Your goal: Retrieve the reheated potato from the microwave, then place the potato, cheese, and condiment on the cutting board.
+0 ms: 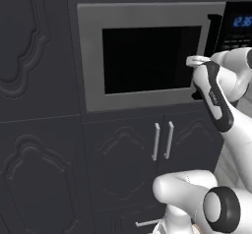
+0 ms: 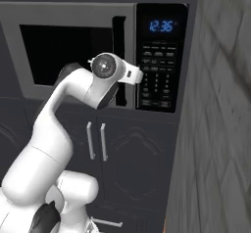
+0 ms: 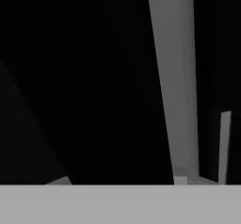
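The gripper (image 1: 203,66) is clamped tight on the black bar handle (image 2: 119,31) at the right edge of the microwave (image 1: 93,56) door, probably ready to pull it open. The door is closed, so the potato presumably sits hidden behind the dark window.

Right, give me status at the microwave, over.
Gripper shut at the black bar handle, grip itself hidden by the hand. Microwave door closed, window dark, potato not visible. Nothing blocking the door.
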Robot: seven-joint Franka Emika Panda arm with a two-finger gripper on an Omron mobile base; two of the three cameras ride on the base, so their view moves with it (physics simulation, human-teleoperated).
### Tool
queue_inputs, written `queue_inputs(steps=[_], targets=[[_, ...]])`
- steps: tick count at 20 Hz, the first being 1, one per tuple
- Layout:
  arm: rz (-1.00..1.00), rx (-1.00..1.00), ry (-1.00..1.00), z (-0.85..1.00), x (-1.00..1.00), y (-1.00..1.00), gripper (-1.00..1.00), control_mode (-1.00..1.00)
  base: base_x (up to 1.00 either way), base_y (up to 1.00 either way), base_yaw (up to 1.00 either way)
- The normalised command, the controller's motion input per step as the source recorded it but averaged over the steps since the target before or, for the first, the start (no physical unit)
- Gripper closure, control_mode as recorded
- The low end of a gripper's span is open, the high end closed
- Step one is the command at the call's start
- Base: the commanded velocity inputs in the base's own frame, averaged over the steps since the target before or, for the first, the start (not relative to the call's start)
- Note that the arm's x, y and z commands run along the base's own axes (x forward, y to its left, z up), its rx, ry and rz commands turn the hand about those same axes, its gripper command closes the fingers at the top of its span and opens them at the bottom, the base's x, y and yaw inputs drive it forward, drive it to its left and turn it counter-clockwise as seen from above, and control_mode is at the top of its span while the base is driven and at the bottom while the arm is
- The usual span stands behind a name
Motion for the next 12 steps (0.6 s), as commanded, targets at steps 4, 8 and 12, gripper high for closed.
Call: queue_inputs(steps=[4,8,12], targets=[[0.00,0.04,0.00,0.74,-0.90,0.06,1.00,-1.00,0.00,0.00,0.00],[0.00,0.01,0.00,0.80,-1.00,0.03,1.00,-1.00,0.00,0.00,0.00],[0.00,0.00,0.00,0.72,-1.00,0.00,1.00,-1.00,0.00,0.00,0.00]])
